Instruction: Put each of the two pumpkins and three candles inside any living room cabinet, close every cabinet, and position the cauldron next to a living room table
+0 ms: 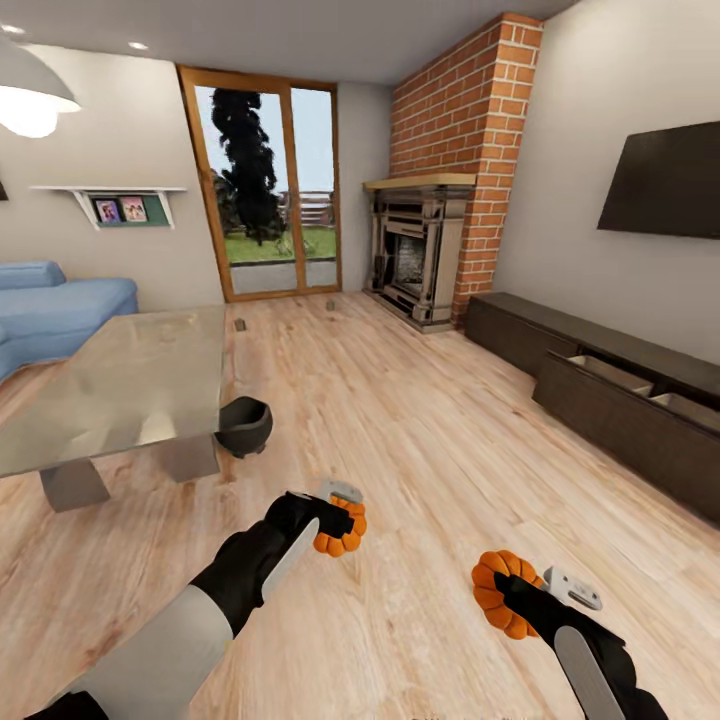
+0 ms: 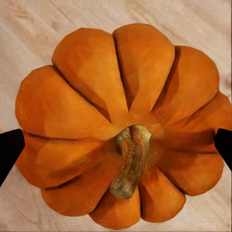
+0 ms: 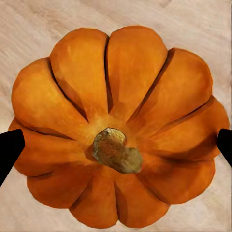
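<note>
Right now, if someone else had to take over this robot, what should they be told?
Left gripper: shut on a pumpkin.
Right gripper: shut on the other pumpkin.
Both pumpkins are held above the wood floor.
The dark cabinet runs along the right wall, with a drawer pulled open.
The cauldron sits on the floor beside the glass table, so that part looks done.
Two small items lie on the floor near the glass door, too small to identify.
Left: put both pumpkins in the cabinet, store the candles, shut every cabinet.
</note>
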